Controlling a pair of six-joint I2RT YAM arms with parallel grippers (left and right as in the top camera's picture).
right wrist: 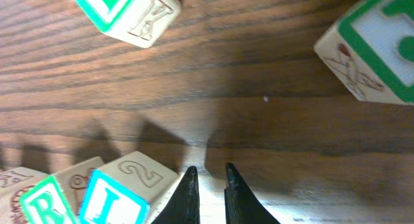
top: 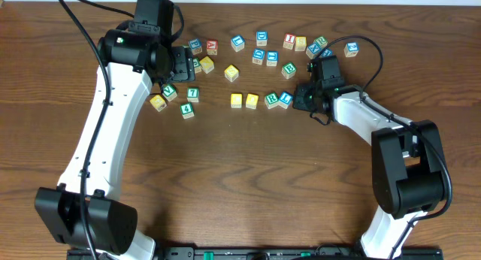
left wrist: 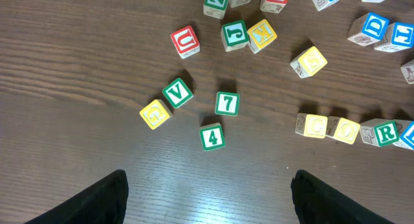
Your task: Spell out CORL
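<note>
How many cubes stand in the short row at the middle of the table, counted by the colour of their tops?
yellow cubes: 2
green R cube: 1
blue L cube: 1
Total: 4

C cube and O cube show yellow tops, R cube a green letter, L cube blue; the counter is dark woodgrain.
</note>
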